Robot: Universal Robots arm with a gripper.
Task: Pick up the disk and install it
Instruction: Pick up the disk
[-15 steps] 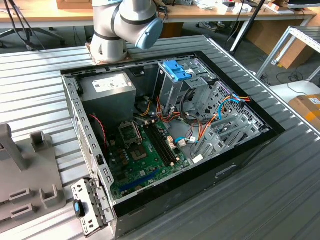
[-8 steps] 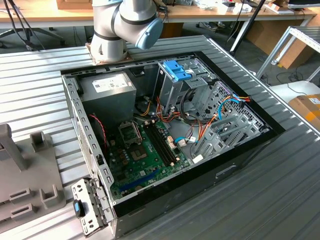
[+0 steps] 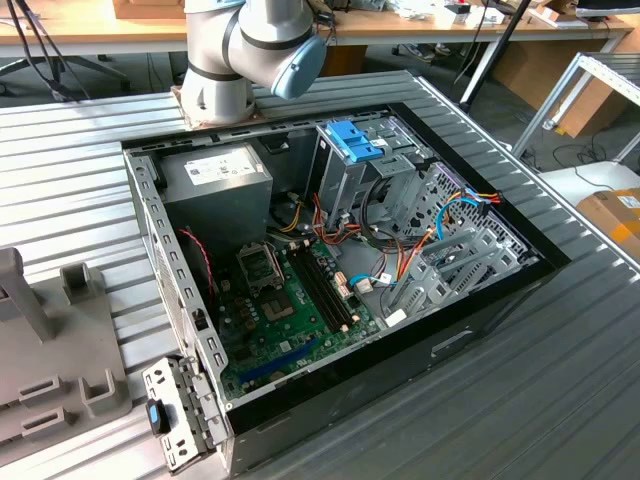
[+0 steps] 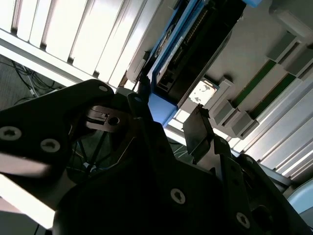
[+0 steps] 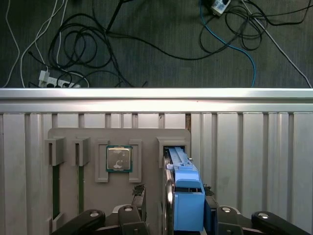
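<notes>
The end effector [image 5: 173, 192] is held with its fingers [image 5: 139, 195] apart, astride the disk [image 5: 187, 198]; a gap is seen on one side, so nothing is judged clamped; the disk is stood on edge in a slot of the grey fixture [image 5: 122, 137], its long axis directed straight away from the end effector; the fixture is carried on the slatted desk [image 5: 254, 147].

Cannot follow the arm [image 3: 245, 50] past the exterior view's top edge. Finds the grey holder [image 3: 55, 345] cropped at that view's left edge. In the first wrist view, loses the disk [image 5: 188, 203] and the gripper [image 5: 173, 192] at the bottom edge. In the second wrist view, finds the disk [image 4: 200, 39] cut by the top edge and partly behind the gripper [image 4: 169, 105].
</notes>
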